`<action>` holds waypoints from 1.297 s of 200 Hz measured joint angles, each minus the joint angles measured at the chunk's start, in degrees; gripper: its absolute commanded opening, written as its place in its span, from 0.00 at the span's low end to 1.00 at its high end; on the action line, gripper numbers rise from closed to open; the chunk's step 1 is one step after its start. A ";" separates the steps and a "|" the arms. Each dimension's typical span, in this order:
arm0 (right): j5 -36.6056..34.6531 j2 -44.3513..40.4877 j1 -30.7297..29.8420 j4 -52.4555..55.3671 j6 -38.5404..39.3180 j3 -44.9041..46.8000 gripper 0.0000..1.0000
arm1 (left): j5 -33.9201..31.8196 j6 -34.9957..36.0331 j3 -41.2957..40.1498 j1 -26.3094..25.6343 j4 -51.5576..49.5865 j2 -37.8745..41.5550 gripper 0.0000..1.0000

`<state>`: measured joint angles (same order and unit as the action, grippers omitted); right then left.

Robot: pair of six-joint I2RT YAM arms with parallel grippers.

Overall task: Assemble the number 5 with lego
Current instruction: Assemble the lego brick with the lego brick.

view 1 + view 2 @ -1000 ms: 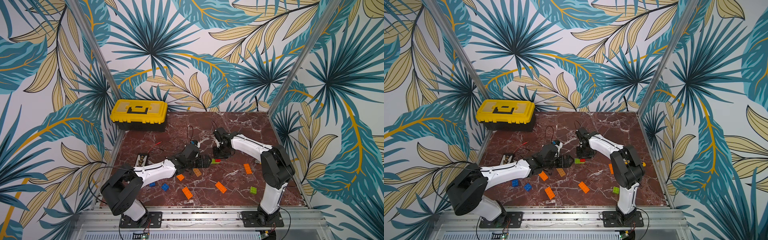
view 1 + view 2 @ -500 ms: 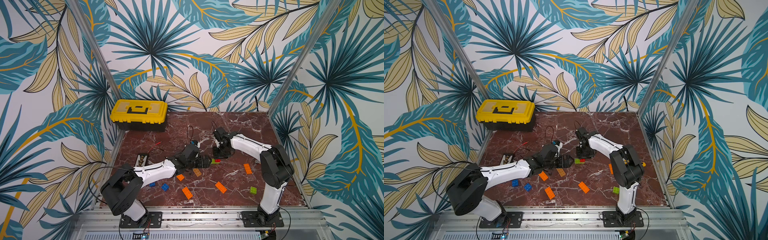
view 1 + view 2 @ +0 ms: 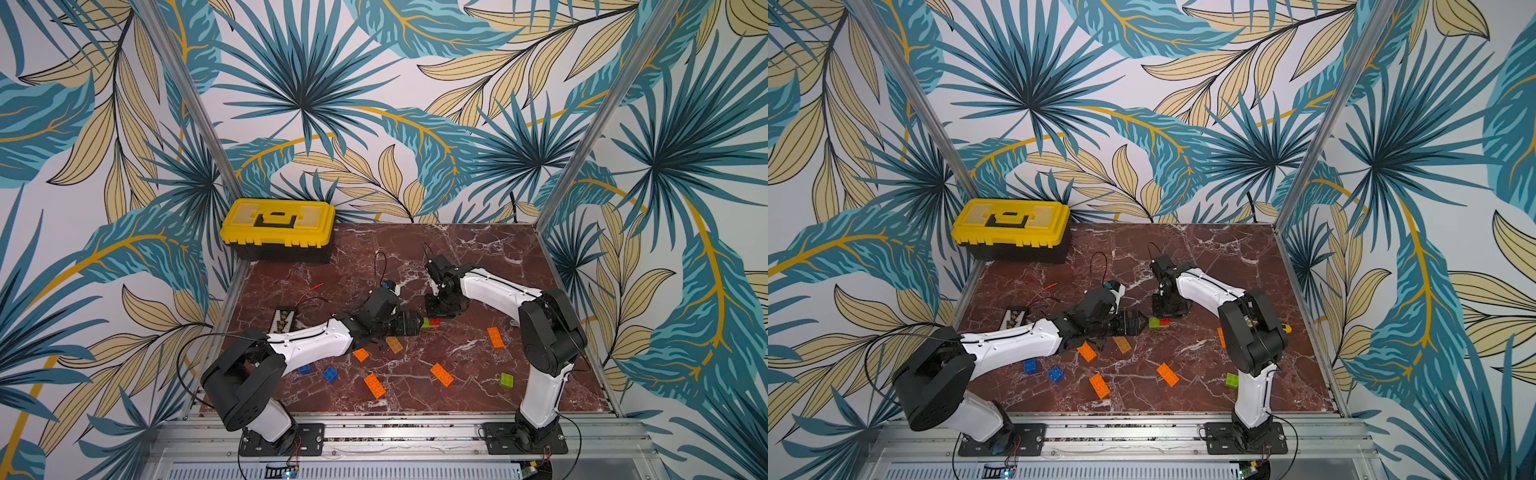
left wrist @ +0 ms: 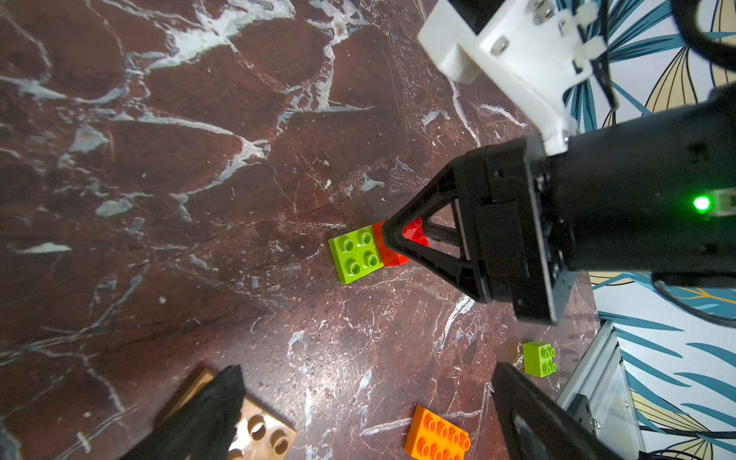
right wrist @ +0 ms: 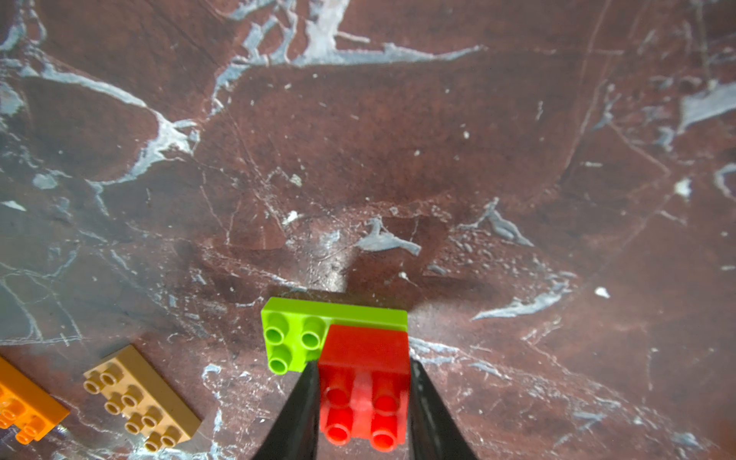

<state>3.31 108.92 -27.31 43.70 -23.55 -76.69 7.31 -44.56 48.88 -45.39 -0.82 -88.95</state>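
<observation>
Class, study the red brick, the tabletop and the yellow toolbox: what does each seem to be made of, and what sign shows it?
The red brick: moulded plastic, glossy; even colour, round studs, soft highlights. The tabletop: looks like polished red-brown marble with white veins, though it might be a printed sheet. The yellow toolbox: likely hard plastic, satin; moulded ribs and a black base.

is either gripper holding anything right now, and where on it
The right gripper pinches the red brick by two opposite side walls; it overlaps the green brick. The left gripper is open, holding nothing.
</observation>
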 measured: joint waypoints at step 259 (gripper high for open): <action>-3.21 -3.08 -1.07 -0.68 -7.98 4.00 0.51 | -0.07 0.87 0.00 0.00 -0.52 0.33 1.00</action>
<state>0.10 105.84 -28.38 43.03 -31.53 -72.69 7.25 -43.68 48.88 -45.39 -1.34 -88.62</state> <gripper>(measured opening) 0.513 0.997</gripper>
